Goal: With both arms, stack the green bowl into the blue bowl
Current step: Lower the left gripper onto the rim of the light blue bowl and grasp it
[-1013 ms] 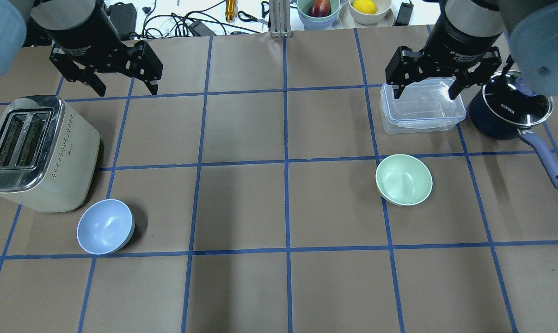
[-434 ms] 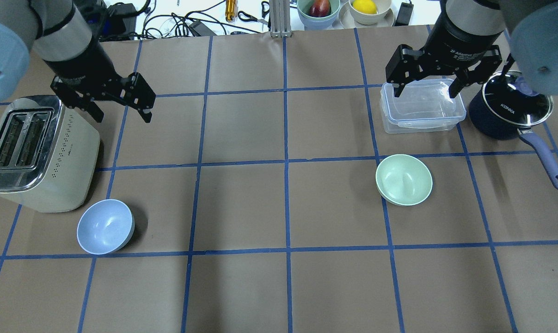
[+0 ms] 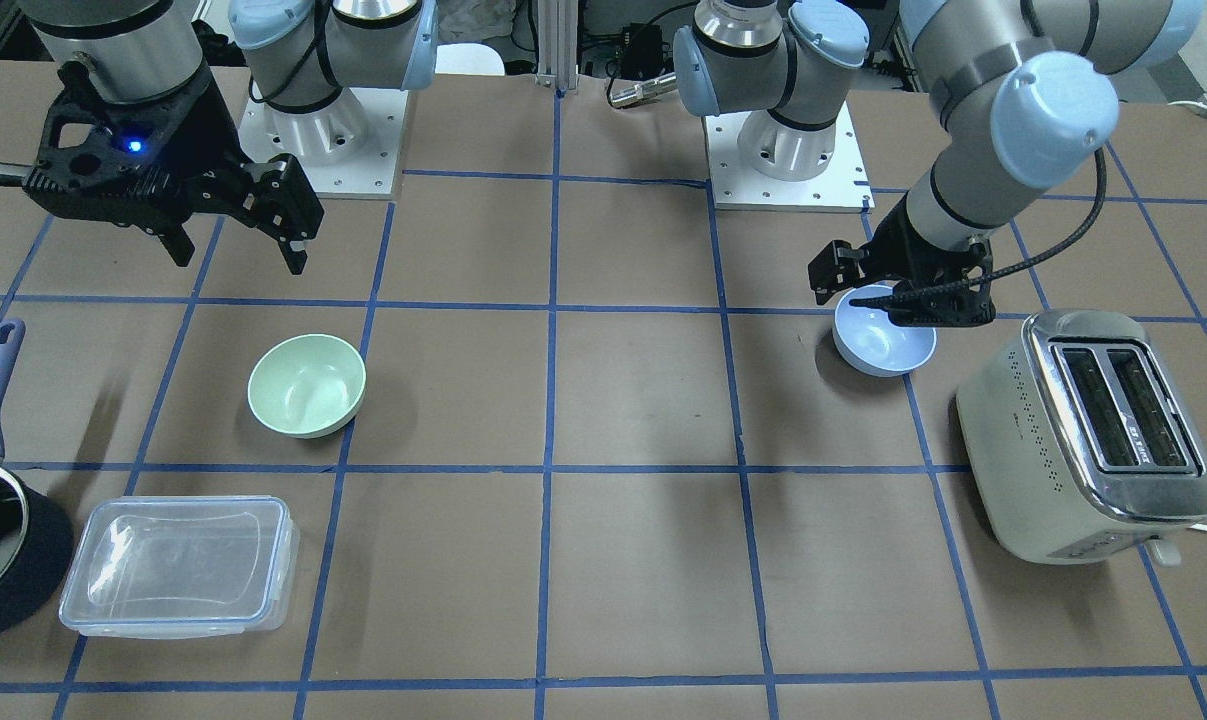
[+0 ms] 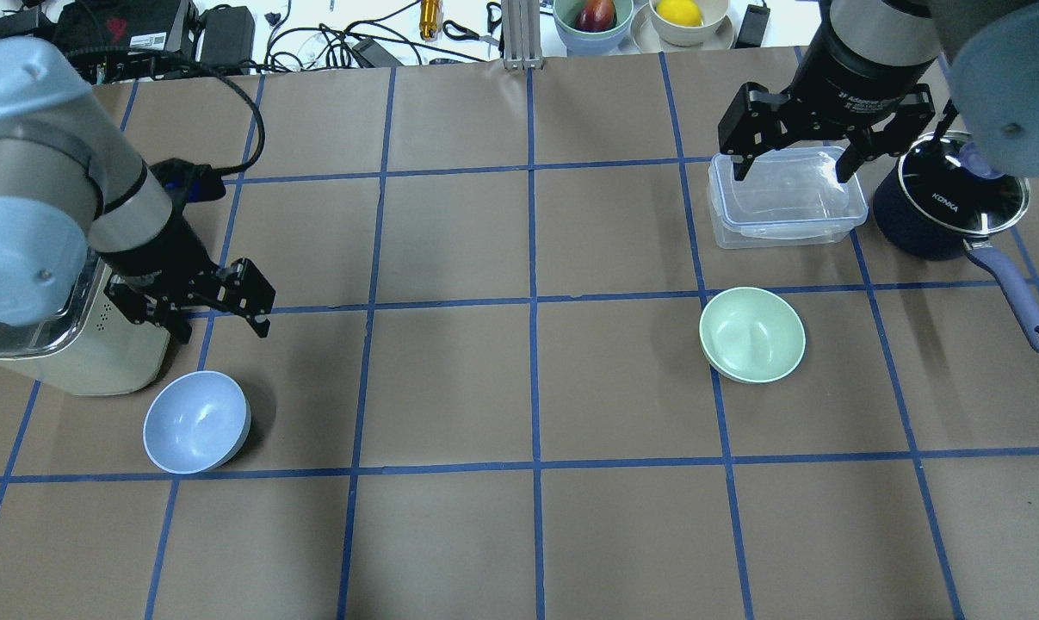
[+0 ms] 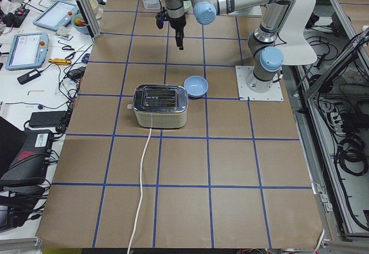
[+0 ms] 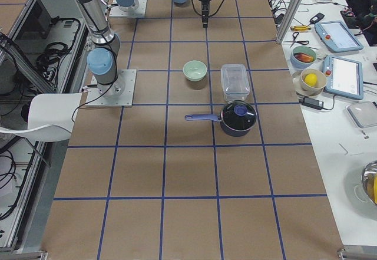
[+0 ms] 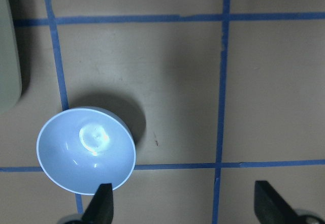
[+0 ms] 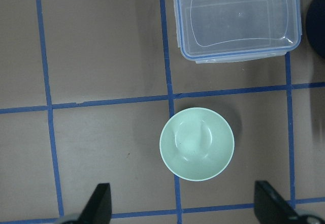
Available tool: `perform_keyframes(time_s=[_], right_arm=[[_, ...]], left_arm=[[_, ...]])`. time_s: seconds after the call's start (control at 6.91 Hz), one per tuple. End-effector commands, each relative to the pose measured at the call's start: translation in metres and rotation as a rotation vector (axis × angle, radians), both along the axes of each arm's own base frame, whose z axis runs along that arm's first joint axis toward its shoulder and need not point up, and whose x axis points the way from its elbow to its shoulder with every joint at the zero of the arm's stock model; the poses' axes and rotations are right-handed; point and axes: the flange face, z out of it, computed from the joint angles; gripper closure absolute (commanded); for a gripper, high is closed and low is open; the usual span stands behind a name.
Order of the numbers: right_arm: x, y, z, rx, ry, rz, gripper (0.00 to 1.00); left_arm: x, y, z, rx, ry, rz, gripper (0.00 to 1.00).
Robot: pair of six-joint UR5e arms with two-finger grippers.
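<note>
The green bowl (image 4: pixel 751 334) sits upright on the right half of the table; it also shows in the right wrist view (image 8: pixel 197 144). The blue bowl (image 4: pixel 196 422) sits upright at the near left, next to the toaster; it also shows in the left wrist view (image 7: pixel 86 149). My left gripper (image 4: pixel 220 331) is open and empty, hovering just beyond the blue bowl, beside the toaster. My right gripper (image 4: pixel 792 172) is open and empty, high above the green bowl, short of the clear container.
A cream toaster (image 4: pixel 114 362) stands at the left, close to the left arm. A clear lidded container (image 4: pixel 786 202) and a dark pot (image 4: pixel 949 207) with a long purple handle stand at the far right. Fruit bowls (image 4: pixel 594 17) and cables lie past the far edge.
My left arm has swung from the far left of the table toward the near side, and its gripper now hangs just beyond the blue bowl. The right gripper has barely moved. Both bowls are still.
</note>
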Motion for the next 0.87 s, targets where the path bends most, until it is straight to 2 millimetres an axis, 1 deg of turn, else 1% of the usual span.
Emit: perform_keyframes(time_s=[0.0, 0.14, 0.43, 0.58, 0.72], right_arm=[[0.001, 0.001, 0.001, 0.000, 0.000, 0.000, 0.00], [0.001, 0.001, 0.001, -0.002, 0.000, 0.000, 0.00], [0.001, 0.001, 0.001, 0.000, 0.000, 0.000, 0.00], [0.001, 0.002, 0.001, 0.000, 0.000, 0.000, 0.00], [0.002, 0.002, 0.000, 0.003, 0.000, 0.001, 0.00]], left_arm=[[0.015, 0.038, -0.083, 0.006, -0.001, 0.071, 0.05], [0.014, 0.046, -0.094, 0.030, 0.009, 0.062, 0.05], [0.019, 0.045, -0.113, 0.062, 0.003, 0.074, 0.07], [0.024, 0.042, -0.116, 0.057, -0.034, 0.074, 0.15], [0.024, 0.043, -0.124, 0.066, -0.039, 0.067, 0.25]])
